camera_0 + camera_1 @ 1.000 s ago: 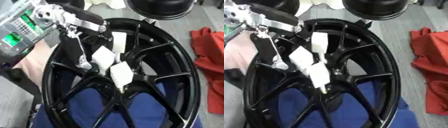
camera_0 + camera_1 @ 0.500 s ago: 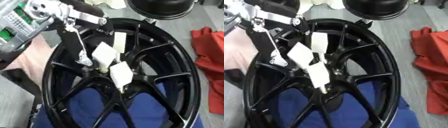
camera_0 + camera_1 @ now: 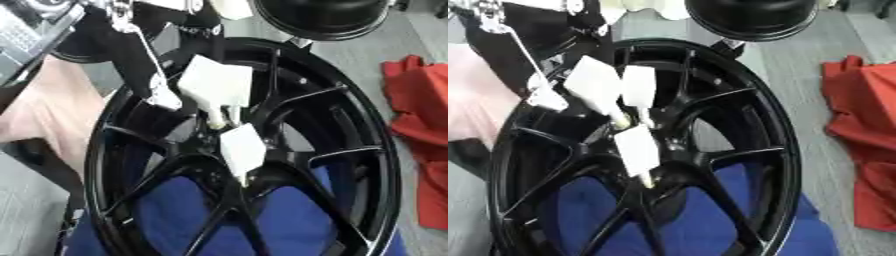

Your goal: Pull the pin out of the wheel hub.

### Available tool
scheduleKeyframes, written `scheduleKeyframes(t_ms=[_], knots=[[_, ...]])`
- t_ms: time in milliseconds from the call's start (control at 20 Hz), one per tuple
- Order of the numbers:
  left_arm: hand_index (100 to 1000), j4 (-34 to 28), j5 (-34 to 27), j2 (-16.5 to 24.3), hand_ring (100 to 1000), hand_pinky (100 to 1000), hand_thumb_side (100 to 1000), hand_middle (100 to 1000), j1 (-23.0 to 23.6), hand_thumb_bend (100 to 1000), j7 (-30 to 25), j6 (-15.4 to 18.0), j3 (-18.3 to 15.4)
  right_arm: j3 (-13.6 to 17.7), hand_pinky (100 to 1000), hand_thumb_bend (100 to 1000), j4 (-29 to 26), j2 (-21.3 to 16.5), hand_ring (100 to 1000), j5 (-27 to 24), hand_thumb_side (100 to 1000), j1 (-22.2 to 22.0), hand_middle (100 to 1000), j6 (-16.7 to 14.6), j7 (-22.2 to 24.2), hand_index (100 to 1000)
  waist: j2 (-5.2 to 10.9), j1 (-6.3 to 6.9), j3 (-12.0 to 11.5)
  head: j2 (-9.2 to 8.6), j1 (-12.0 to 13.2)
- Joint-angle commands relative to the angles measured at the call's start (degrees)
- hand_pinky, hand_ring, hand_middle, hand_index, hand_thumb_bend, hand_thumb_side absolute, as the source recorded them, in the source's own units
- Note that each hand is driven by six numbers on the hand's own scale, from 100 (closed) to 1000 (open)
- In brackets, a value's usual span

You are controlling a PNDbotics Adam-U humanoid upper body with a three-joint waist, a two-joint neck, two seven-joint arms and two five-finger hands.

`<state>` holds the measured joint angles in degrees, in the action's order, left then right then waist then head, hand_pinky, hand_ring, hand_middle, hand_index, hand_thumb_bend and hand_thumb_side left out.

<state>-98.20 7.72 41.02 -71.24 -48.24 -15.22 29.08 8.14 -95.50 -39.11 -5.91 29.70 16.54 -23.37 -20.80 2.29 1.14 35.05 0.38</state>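
fingers (image 3: pixel 241 150) black, over wheel rim | red cloth (image 3: pixel 420 120) right

The left hand (image 3: pixel 214 85) leaves the pin in view; its arm is cropped.

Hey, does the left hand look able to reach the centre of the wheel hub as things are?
Probably yes: the left hand hangs over the wheel's rim, near the hub, though white blocks stand there. The pin itself I can make out.
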Motion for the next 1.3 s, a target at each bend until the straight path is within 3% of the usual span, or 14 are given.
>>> scheduleKeyframes(t_ms=[50, 500, 550, 600, 750, 1000, 1250, 1300], knots=[[417, -0.4, -1.0, 2.5, 436, 669, 100, 287, -1.7, 393, 1.0, -0.9, -3.6, 0.9, 659, 100, -1.0, -1.8, 514, 0.5, 724, 0.4, 610, 0.1, -0.3, 623, 1.95, -0.40, -0.1, -0.67, -0.1], [405, 3.8, -3.9, 5.2, 419, 663, 100, 268, -0.9, 340, 6.3, -1.0, -11.4, 1.3, 659, 100, -1.0, -2.1, 514, 0.6, 722, 0.0, 610, 0.1, -0.6, 623, 2.33, -0.83, -0.5, -1.11, -0.2], [405, 4.5, -4.3, 5.7, 419, 663, 100, 269, -0.6, 240, 6.8, -1.1, -12.3, 1.3, 659, 100, -1.0, -2.1, 514, 0.6, 722, -0.1, 610, 0.1, -0.7, 623, 2.35, -0.88, -0.6, -1.15, -0.2], [404, 5.3, -4.6, 6.3, 418, 663, 100, 266, -0.3, 330, 7.4, -1.1, -13.2, 1.3, 659, 100, -1.0, -2.1, 514, 0.6, 723, -0.1, 610, 0.1, -0.7, 623, 2.36, -0.93, -0.6, -1.18, -0.3], [407, 7.7, -4.2, 8.6, 420, 664, 100, 268, 1.1, 322, 9.1, -0.7, -16.1, 1.5, 659, 100, -1.0, -2.3, 514, 0.6, 722, -0.4, 610, 0.2, -0.9, 623, 2.29, -1.06, -1.0, -1.28, -0.4], [411, 11.9, -3.9, 14.1, 425, 666, 100, 271, 6.4, 288, 13.1, 0.1, -22.2, 2.1, 659, 100, -1.1, -2.6, 514, 0.5, 722, -0.7, 610, 0.1, -1.3, 623, 2.03, -1.23, -1.6, -1.23, -0.8], [433, 15.0, -2.9, 18.8, 451, 673, 100, 290, 14.3, 277, 16.9, 0.4, -25.9, 2.4, 659, 100, -1.3, -2.6, 514, 0.5, 719, -0.7, 610, 0.0, -1.6, 623, 1.81, -1.53, -1.7, -1.52, -1.0], [450, 15.4, -2.6, 19.4, 464, 680, 100, 303, 15.6, 220, 17.5, 0.5, -26.3, 2.4, 660, 100, -1.3, -2.6, 514, 0.5, 718, -0.6, 610, 0.0, -1.6, 623, 1.80, -1.58, -1.6, -1.61, -0.9]])
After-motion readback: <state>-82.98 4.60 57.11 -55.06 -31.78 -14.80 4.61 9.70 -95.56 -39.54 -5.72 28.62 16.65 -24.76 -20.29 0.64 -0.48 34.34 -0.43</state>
